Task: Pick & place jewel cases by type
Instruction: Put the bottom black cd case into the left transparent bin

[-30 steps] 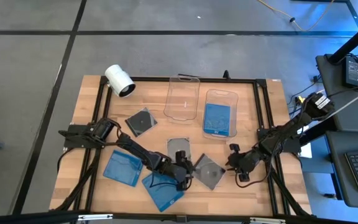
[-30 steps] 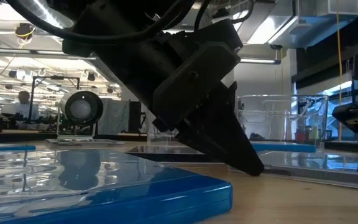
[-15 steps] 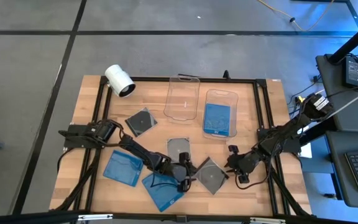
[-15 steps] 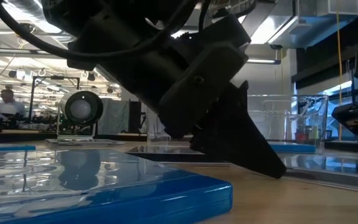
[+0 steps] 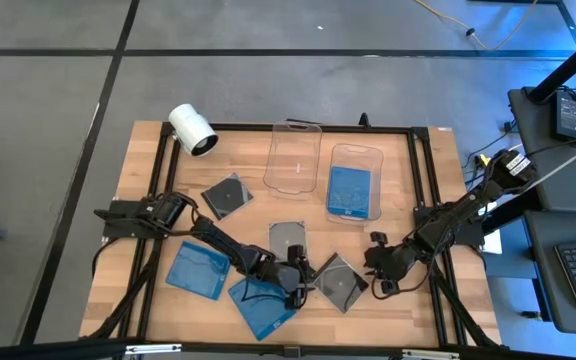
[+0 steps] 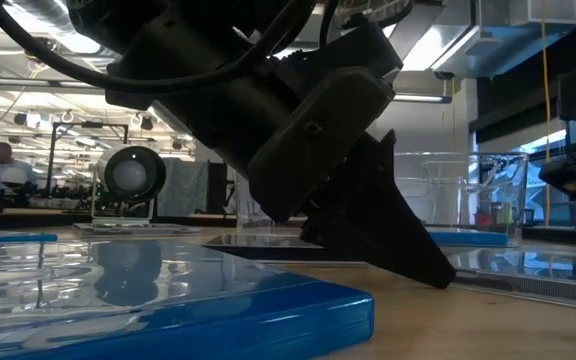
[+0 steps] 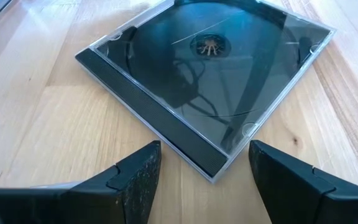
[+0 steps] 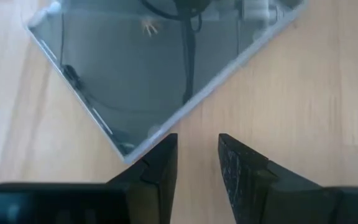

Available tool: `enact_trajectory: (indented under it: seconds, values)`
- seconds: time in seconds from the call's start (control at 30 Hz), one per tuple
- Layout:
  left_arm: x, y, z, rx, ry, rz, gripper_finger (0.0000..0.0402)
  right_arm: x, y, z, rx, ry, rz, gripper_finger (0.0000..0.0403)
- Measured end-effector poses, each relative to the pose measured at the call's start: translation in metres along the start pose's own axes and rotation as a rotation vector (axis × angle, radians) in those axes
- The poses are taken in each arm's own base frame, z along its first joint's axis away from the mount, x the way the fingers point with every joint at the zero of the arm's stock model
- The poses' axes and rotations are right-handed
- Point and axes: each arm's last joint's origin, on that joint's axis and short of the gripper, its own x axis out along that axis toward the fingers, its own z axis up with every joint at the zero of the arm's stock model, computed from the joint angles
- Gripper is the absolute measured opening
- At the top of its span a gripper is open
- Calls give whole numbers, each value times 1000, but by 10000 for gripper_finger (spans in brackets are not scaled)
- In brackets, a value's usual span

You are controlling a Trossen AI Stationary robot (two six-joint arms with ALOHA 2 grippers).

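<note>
A dark grey jewel case with a disc [image 5: 336, 283] lies flat on the table near the front edge, between my two grippers. My left gripper [image 5: 301, 283] is low at the case's left. It is open, and its fingers stand on either side of one corner of the case [image 7: 213, 171] without touching it. My right gripper [image 5: 373, 278] is low at the case's right, with its fingers a narrow gap apart [image 8: 197, 140]. Two more dark cases [image 5: 226, 195] [image 5: 288, 240] and two blue cases [image 5: 198, 268] [image 5: 263, 305] lie flat on the table. My right gripper has one finger [image 8: 157, 165] right beside a corner of the dark case [image 8: 126, 155], level with the table. I cannot tell whether the finger touches the corner.
Two clear tubs stand at the back. One is empty [image 5: 295, 157] and the other [image 5: 353, 160] holds a blue case [image 5: 349, 190]. A white cylinder [image 5: 192, 130] lies at the back left. A black frame [image 5: 423, 180] runs round the table's edges.
My left gripper has gone a little toward the table's right and near edge. The dark case between the grippers has slid a little toward the near right and turned slightly, still flat on the table.
</note>
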Motion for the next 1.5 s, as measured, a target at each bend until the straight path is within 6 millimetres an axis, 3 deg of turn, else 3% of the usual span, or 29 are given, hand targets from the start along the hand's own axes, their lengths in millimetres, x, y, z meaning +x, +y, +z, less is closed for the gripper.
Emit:
enact_trajectory:
  seconds: [0.27,0.53,0.7,0.87,1.5]
  values:
    - [0,0,0,1,1,1,239,0,1,0,21,25,43,131]
    - [0,0,0,1,2,2,239,-1,-2,-5,83,92,14,234]
    - [0,1,1,0,3,3,239,-1,2,-3,106,92,92,267]
    - [0,1,1,-2,4,4,239,-1,4,-2,184,101,120,271]
    - [0,2,1,-1,1,14,239,-2,26,-23,157,13,15,272]
